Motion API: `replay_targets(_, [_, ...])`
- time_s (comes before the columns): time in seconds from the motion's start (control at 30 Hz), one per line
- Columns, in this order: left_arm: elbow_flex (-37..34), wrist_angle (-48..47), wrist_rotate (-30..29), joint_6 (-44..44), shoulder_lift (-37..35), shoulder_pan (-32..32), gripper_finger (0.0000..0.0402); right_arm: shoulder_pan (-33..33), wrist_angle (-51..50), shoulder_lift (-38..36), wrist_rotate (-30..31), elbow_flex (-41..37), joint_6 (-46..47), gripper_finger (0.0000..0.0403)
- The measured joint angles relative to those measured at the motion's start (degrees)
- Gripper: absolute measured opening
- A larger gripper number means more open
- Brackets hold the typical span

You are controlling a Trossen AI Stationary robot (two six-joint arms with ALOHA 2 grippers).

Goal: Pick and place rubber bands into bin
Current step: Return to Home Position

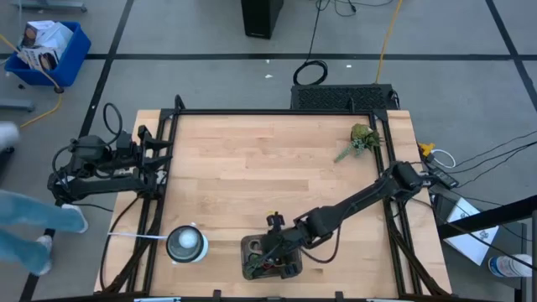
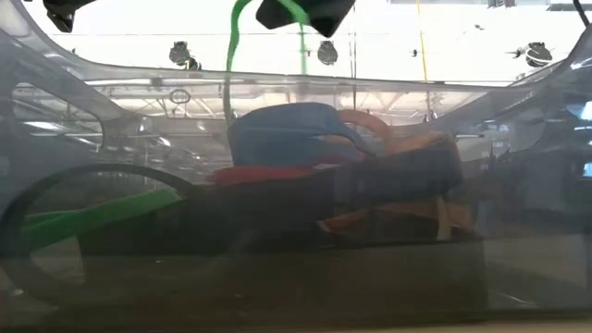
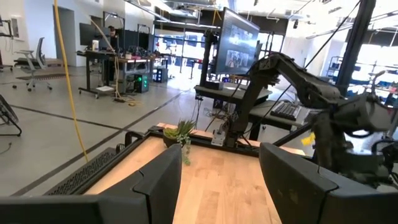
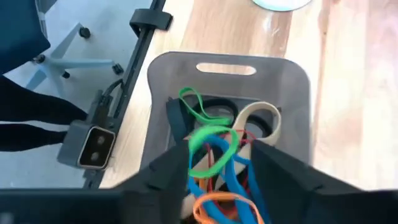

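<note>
Rubber bands (image 4: 233, 180) in bin (image 4: 292, 87) | right hand (image 4: 221, 152) above, apart | low view: green band (image 2: 229, 65) dangling | left hand (image 3: 221, 180) apart

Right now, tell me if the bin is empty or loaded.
Loaded: the bin holds tangled rubber bands, green, blue, orange, red, tan. The right claw hovers above it; the left claw waits aside.
</note>
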Motion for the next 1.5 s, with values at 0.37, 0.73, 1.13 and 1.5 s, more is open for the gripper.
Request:
replay_targets(0.37, [0.00,0.02,0.04,-3.35,0.00,-0.02,0.0223,0.02,-5.42,-14.30,5.24,0.00,-1.39,0.0278])
replay_targets(0.73, [-4.00,3.80,3.85,-6.23,-0.13,0.00,0.0223,3.36,2.38,-42.93,18.52,-17.83,-4.46,0.0284])
replay_targets(1.13, [-22.72,26.89,6.19,-2.24,-0.15,-0.02,0.0223,3.78,33.47,-70.89,19.59,-57.61,-2.30,0.0286])
replay_targets(1.5, [-32.42,34.20,5.06,-2.43,-0.15,0.04,0.0223,3.78,39.69,-78.39,19.65,-65.77,-4.57,0.0287])
